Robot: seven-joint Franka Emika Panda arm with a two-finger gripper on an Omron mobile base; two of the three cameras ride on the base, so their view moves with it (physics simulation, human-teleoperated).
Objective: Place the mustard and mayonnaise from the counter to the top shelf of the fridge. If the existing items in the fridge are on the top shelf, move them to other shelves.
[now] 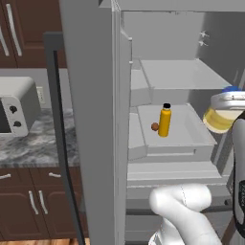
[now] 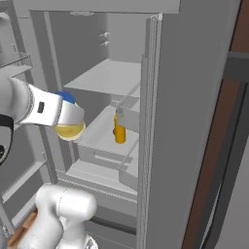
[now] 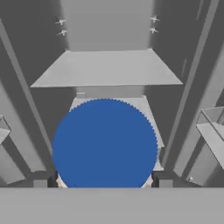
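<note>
Blocking nothing, orange-yellow bottle [image 1: 164,121], brown ball [image 1: 154,127]

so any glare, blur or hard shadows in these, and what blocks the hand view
Left base view: flat, even light, no glare, only a faint shadow under the orange bottle. Right base view: slightly soft, same flat shading. Hand view: the jar's blue lid blocks the lower middle; the top shelf stays clear.

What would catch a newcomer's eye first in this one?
The blue-lidded mayonnaise jar, held in the gripper just in front of the open fridge. Next, the tall orange-yellow bottle standing on a lipped lower shelf with a small brown ball beside it.
</note>
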